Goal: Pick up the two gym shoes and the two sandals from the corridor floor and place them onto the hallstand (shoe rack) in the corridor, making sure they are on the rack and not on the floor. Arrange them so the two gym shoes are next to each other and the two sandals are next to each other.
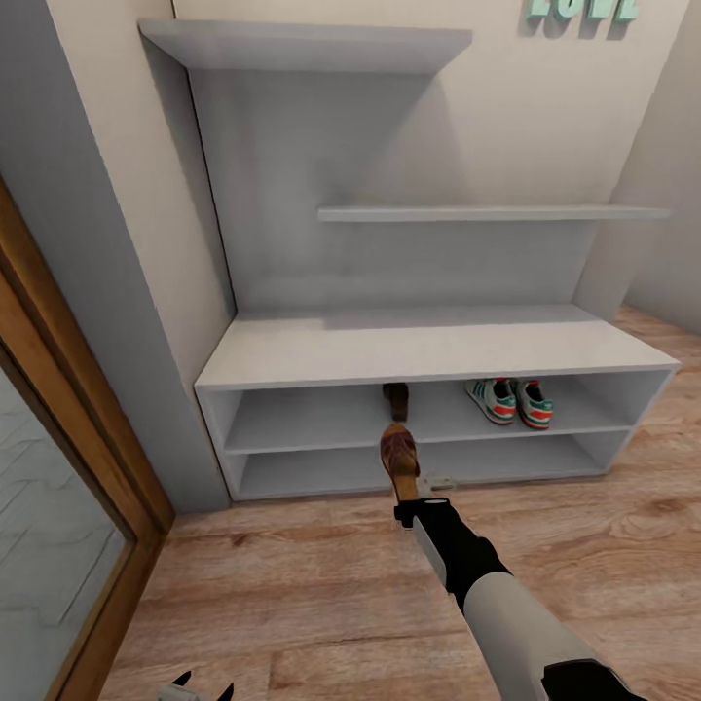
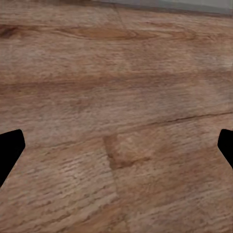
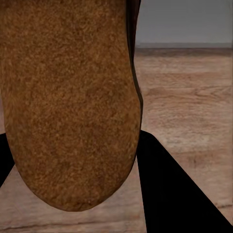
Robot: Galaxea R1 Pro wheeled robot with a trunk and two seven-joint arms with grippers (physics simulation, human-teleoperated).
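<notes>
The two gym shoes (image 1: 510, 401) stand side by side at the right of the light-grey hallstand's (image 1: 419, 350) upper open shelf. One brown sandal (image 1: 395, 399) rests on that same shelf near its middle. The other sandal (image 1: 399, 456) hangs just in front of the shelves, above the corridor floor (image 1: 312, 574), with my right gripper (image 1: 417, 490) shut on its heel end. Its brown sole (image 3: 68, 97) sits between the black fingers (image 3: 179, 194) in the right wrist view. My left gripper (image 2: 116, 145) is open over bare planks, low at the head view's lower left edge (image 1: 200, 689).
A wood-framed door or mirror (image 1: 58, 526) runs along the left side, next to a grey wall post (image 1: 107, 243). Two staggered upper shelves (image 1: 487, 212) sit above the bench top. Teal wall letters (image 1: 582, 10) hang above.
</notes>
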